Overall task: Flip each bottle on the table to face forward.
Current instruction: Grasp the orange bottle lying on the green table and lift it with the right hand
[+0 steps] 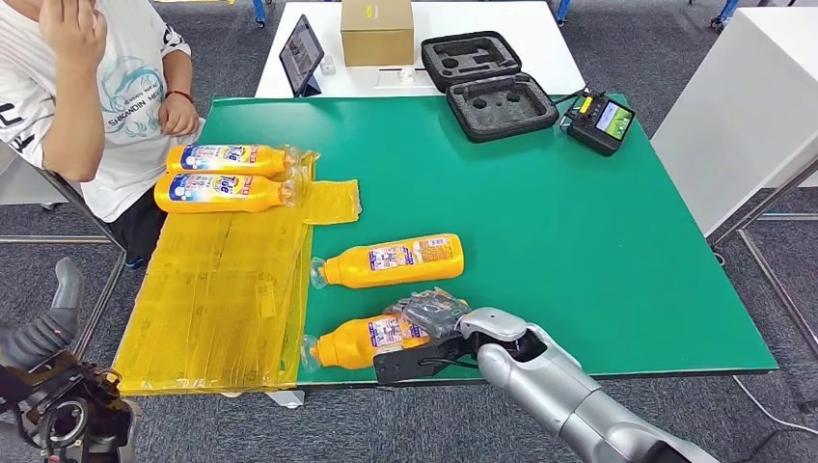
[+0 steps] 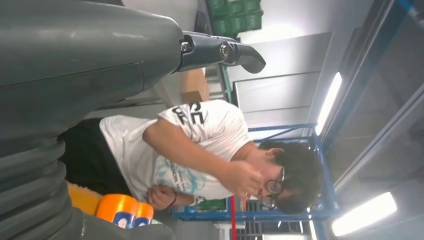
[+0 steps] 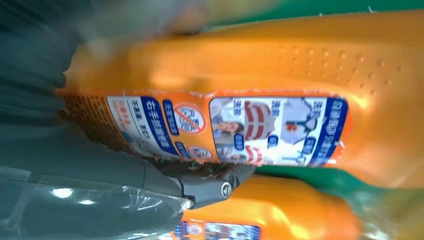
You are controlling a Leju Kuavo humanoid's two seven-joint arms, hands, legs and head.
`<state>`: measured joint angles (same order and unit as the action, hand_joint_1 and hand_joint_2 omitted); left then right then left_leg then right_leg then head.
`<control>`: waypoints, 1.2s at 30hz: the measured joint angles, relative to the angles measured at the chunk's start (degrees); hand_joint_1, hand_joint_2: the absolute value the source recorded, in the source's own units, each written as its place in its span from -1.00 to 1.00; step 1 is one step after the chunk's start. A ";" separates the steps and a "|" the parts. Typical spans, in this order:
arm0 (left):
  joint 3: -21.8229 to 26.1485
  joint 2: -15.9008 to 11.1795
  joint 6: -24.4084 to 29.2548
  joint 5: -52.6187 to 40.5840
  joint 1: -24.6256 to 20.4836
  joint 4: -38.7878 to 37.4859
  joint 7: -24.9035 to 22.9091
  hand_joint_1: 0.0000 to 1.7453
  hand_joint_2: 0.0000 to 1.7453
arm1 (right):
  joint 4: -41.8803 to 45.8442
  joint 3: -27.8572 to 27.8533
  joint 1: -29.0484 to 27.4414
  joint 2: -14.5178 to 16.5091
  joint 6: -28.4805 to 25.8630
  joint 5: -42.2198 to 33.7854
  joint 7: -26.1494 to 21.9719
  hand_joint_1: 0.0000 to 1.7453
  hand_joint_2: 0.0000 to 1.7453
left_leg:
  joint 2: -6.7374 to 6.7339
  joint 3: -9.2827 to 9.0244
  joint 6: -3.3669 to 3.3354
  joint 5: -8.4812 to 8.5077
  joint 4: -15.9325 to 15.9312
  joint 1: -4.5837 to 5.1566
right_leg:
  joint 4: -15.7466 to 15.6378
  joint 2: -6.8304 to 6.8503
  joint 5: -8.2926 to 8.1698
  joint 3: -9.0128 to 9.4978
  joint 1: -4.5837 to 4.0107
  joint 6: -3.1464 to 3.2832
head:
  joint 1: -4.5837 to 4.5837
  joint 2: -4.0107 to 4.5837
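1. At the far left, the left hand (image 1: 48, 333) hangs off the table's near-left corner, dark fingers pointing up, below the level of the green table (image 1: 579, 241). In the left wrist view its finger (image 2: 220, 50) stretches out straight with nothing in it, so it looks open and empty.
2. A person in a white T-shirt (image 1: 96, 106) sits at the table's left edge, one hand raised to the head.
3. A yellow plastic sheet (image 1: 212, 299) covers the table's left strip; two orange bottles (image 1: 227, 176) lie on its far end side by side, brand labels up.
4. Right of the sheet, a third orange bottle (image 1: 391, 260) lies on the green, back label up.
5. Nearer the front edge lies the fourth orange bottle (image 1: 362, 340), back label up. The silver right arm reaches in from the lower right, and the right hand (image 1: 429, 333) is wrapped around this bottle's base end, fingers on top, thumb along the near side.
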<state>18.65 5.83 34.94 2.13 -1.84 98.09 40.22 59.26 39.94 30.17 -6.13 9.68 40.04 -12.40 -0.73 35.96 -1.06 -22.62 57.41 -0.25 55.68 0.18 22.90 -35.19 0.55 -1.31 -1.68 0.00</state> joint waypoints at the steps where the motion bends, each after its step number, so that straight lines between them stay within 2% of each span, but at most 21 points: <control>1: 0.00 0.03 -0.22 0.14 0.00 -0.16 0.00 -1.00 1.00 | 0.01 -0.33 -0.19 0.15 0.07 -0.86 -0.58 1.00 1.00 | 0.00 0.00 0.00 0.00 0.00 0.00 | 0.00 0.00 0.00 0.00 0.00 0.00 | 0.00 0.00; 8: 0.01 0.13 -0.90 0.62 -0.02 -0.83 0.00 -1.00 1.00 | 0.02 -1.62 -0.91 0.69 0.17 -2.70 -1.86 1.00 1.00 | 0.01 0.01 0.00 0.00 0.00 0.00 | 0.00 0.00 0.02 -0.01 0.00 -0.02 | 0.00 0.00; 10: 0.03 0.26 -2.48 2.01 0.02 -1.19 0.00 -1.00 1.00 | 0.40 -2.40 -1.66 0.84 -0.06 -5.92 -4.94 1.00 1.00 | 0.02 0.03 0.00 0.00 0.00 0.00 | 0.00 0.01 0.04 -0.01 0.00 -0.05 | 0.01 0.00; 14: 0.13 0.77 -9.74 10.41 0.42 -3.93 -0.52 -1.00 1.00 | 4.07 -7.28 -5.40 3.03 -1.31 -18.67 -14.85 1.00 1.00 | 0.06 0.09 0.01 -0.02 0.00 0.00 | 0.00 0.01 0.07 -0.06 0.01 -0.08 | -0.01 0.00; 17: 0.08 0.83 -15.07 17.94 1.03 -6.93 -2.40 -1.00 1.00 | 6.42 -12.54 -7.69 5.47 -4.08 -24.37 -18.52 1.00 1.00 | 0.06 0.11 0.02 -0.04 0.00 0.00 | 0.00 0.01 0.10 -0.08 0.00 -0.09 | -0.01 0.00; 20: 0.12 0.81 -18.24 22.08 1.47 -9.63 -4.26 -1.00 1.00 | 6.70 -17.33 -8.88 7.23 -6.12 -27.35 -21.08 1.00 1.00 | 0.07 0.15 0.02 -0.04 -0.01 0.00 | 0.00 0.01 0.11 -0.10 0.00 -0.09 | 0.01 0.00; 25: 0.12 0.81 -20.21 24.46 1.57 -12.07 -6.16 -1.00 1.00 | 6.78 -21.00 -10.07 8.84 -6.51 -29.05 -23.08 1.00 1.00 | 0.07 0.17 0.01 -0.05 0.00 0.02 | 0.00 0.02 0.11 -0.11 0.02 -0.10 | 0.01 0.00; 36: 0.10 0.81 -20.88 24.78 1.60 -13.70 -6.82 -1.00 1.00 | 6.96 -23.17 -11.30 10.70 -7.97 -32.14 -24.51 1.00 1.00 | 0.07 0.20 0.01 -0.05 0.00 0.01 | 0.01 0.02 0.11 -0.15 0.01 -0.10 | 0.01 0.00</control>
<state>18.75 6.64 14.06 26.91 -0.24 84.39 33.40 66.23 16.77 18.87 4.57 1.71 7.90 -36.91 -0.66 36.16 -1.05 -22.68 57.41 -0.24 55.69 0.20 23.01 -35.35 0.57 -1.41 -1.68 0.00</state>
